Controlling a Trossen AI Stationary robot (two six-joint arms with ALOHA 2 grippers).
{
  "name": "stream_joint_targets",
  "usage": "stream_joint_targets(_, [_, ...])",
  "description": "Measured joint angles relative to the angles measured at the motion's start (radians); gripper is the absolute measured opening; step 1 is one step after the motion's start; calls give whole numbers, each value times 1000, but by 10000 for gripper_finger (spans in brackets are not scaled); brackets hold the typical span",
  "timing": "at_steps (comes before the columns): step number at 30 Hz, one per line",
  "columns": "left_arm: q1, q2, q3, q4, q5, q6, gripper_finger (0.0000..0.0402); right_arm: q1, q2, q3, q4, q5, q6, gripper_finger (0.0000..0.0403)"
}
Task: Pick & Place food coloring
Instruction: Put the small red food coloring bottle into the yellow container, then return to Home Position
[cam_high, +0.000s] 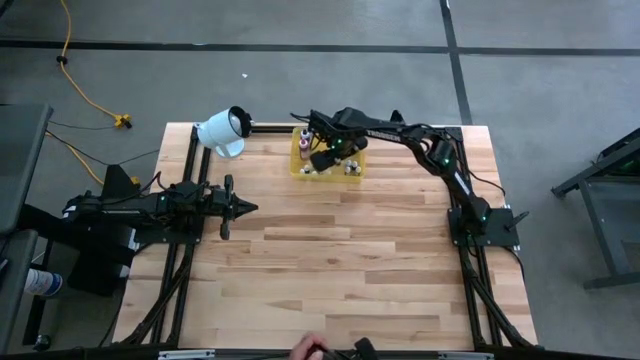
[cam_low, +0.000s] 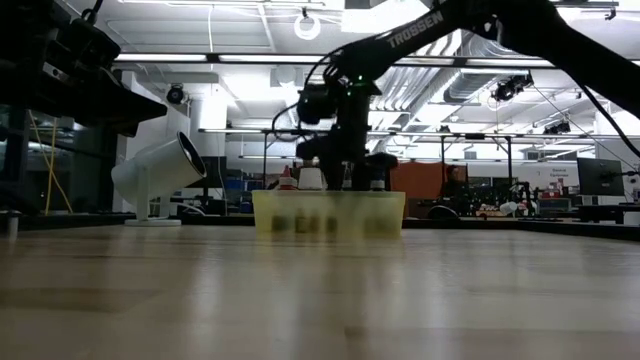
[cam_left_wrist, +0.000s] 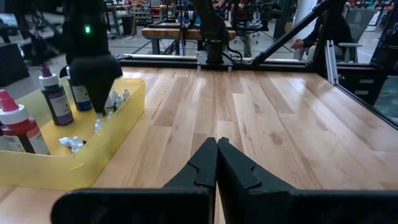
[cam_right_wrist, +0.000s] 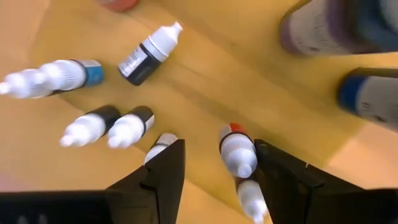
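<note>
Food coloring bottles (cam_right_wrist: 135, 126), small, white-capped, lie in the yellow tray (cam_left_wrist: 127, 115) below the open, empty right hand (cam_right_wrist: 217, 168).

The light wooden table (cam_high: 330, 270) carries a translucent yellow tray (cam_high: 300, 168) near the middle of its far edge. A white cylinder (cam_high: 222, 130) stands at the far left corner, on a round base, tilted.

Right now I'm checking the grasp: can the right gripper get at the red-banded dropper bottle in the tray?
Probably yes: the right gripper hangs open over the yellow tray, the red-banded dropper bottle between its fingers, nothing covering it.
</note>
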Motion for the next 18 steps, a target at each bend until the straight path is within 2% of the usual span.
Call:
stream_joint_targets(7, [0,0,0,0,0,0,0,3,-83,0,-43,37,-30,179])
stream_joint_targets(18, [0,0,0,0,0,0,0,9,-86,1,-40,32,-69,181])
